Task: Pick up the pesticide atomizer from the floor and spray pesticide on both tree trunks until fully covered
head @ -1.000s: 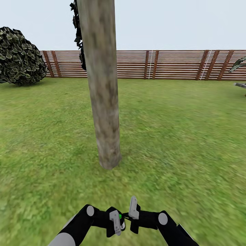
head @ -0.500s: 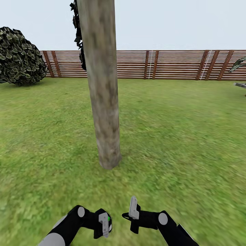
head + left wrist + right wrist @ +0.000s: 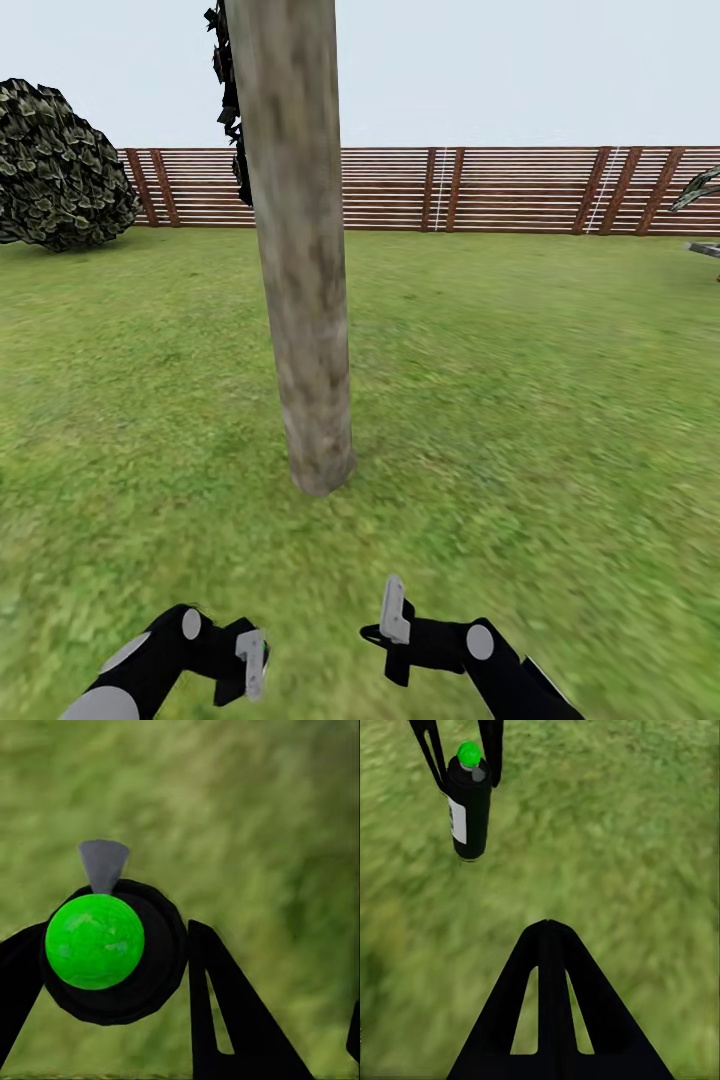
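The pesticide atomizer (image 3: pixel 469 817) is a black bottle with a white label, a green ball cap (image 3: pixel 94 941) and a grey nozzle (image 3: pixel 103 862). My left gripper (image 3: pixel 252 660) is shut on it, low at the left in the head view and above the grass floor (image 3: pixel 520 400). Both black fingers of that gripper (image 3: pixel 469 780) clasp the bottle just below its cap. My right gripper (image 3: pixel 393 600) is shut and holds nothing, a short way to the right of the left one. One thick beige-grey tree trunk (image 3: pixel 305 300) rises straight ahead of both grippers.
A brown slatted fence (image 3: pixel 500 190) closes the far side of the lawn. A round leafy bush (image 3: pixel 60 165) stands at the far left, dark foliage (image 3: pixel 232 100) hangs behind the trunk, and palm leaves (image 3: pixel 700 190) show at the right edge.
My left arm has swung leftward with the atomizer, away from the right gripper it was next to. The right arm and the view have stayed still.
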Controlling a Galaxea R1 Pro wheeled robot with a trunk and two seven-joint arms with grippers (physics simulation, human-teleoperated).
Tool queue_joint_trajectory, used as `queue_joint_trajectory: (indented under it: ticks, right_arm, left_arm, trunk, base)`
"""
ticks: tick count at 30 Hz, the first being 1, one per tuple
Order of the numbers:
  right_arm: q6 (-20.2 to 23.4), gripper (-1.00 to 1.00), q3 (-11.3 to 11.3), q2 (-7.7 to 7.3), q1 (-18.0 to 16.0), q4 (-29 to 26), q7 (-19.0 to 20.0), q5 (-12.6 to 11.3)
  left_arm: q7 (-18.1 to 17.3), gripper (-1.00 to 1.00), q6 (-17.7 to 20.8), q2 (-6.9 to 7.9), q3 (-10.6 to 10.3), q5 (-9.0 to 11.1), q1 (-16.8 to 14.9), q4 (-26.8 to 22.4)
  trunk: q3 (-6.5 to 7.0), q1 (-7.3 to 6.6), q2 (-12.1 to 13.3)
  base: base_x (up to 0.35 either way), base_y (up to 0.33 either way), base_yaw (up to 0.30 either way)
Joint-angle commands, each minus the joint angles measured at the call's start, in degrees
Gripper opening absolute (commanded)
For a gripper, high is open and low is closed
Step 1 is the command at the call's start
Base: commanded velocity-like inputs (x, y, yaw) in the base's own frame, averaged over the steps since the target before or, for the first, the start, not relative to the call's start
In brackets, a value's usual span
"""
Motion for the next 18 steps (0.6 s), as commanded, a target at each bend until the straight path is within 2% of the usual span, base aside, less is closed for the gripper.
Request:
queue_joint_trajectory:
  ticks: [1,2,3,7,8,10,12,13,15,16,17,18]
  right_arm:
    - [-0.3,-1.0,-0.1,-0.02,0.0,0.0,0.0,0.5]
    - [-0.3,-1.0,-0.2,-0.12,0.0,0.0,0.0,0.5]
    - [-0.3,1.0,-0.2,-0.17,0.0,0.1,0.0,0.5]
    - [-0.3,1.0,-0.3,-0.67,0.0,0.1,-0.1,0.5]
    - [-0.3,1.0,-0.4,-1.11,-0.1,0.2,-0.1,0.5]
    - [-0.2,1.0,-0.4,-1.53,0.0,0.2,-0.2,0.4]
    - [-0.2,1.0,-0.5,-1.75,0.0,0.5,-0.5,0.4]
    - [-0.2,1.0,-0.7,-1.79,0.0,0.8,-0.6,0.4]
    - [-0.2,1.0,-2.3,-2.21,0.0,2.4,-1.5,0.3]
    - [-0.3,1.0,-3.1,-2.42,0.0,2.9,-2.0,0.3]
    - [-0.3,1.0,-4.8,-2.78,0.0,4.1,-3.1,0.3]
    - [-0.3,1.0,-8.0,-3.05,0.1,5.8,-5.2,0.2]
  left_arm:
    - [-0.1,-1.0,-0.4,0.72,0.2,-0.4,0.0,0.0]
    - [-0.1,-1.0,-0.3,2.23,0.3,-0.1,0.1,0.0]
    - [-0.1,-1.0,-0.2,3.03,0.3,0.0,0.1,0.1]
    - [0.0,-1.0,-0.2,6.15,0.4,0.3,0.2,0.4]
    - [0.0,-1.0,-0.2,7.13,0.8,0.4,0.2,0.4]
    - [0.3,-1.0,-0.2,7.76,2.7,0.5,0.2,0.4]
    - [1.6,-1.0,-0.3,7.84,6.9,0.7,0.2,0.4]
    - [2.1,-1.0,-0.3,7.8,8.3,0.8,0.2,0.4]
    - [4.8,-1.0,-0.3,7.52,14.4,1.4,0.2,0.6]
    - [5.5,-1.0,-0.3,7.4,16.0,1.6,0.2,0.7]
    - [6.9,-1.0,-0.4,7.1,18.8,2.1,0.2,1.3]
    - [8.8,-1.0,-0.4,6.52,22.7,3.2,0.2,2.8]
  trunk:
    - [-0.05,-0.01,0.0]
    - [-0.05,-0.01,0.0]
    - [-0.05,-0.01,0.0]
    - [-0.05,-0.01,0.0]
    - [-0.05,-0.01,0.0]
    - [-0.05,-0.01,0.0]
    - [-0.05,-0.01,0.0]
    - [-0.05,-0.01,0.0]
    - [-0.05,-0.01,0.0]
    - [-0.05,-0.01,0.0]
    - [-0.05,-0.01,0.0]
    - [-0.05,-0.01,0.0]
  base:
    - [0.0,0.0,0.0]
    - [0.0,0.0,0.0]
    - [0.0,0.0,0.0]
    - [0.0,0.0,0.0]
    - [0.0,0.0,0.0]
    - [0.0,0.0,0.0]
    - [0.0,0.0,0.0]
    - [0.0,0.0,0.0]
    - [0.0,0.0,0.0]
    - [0.0,0.0,0.0]
    - [0.0,0.0,0.0]
    - [0.0,0.0,0.0]
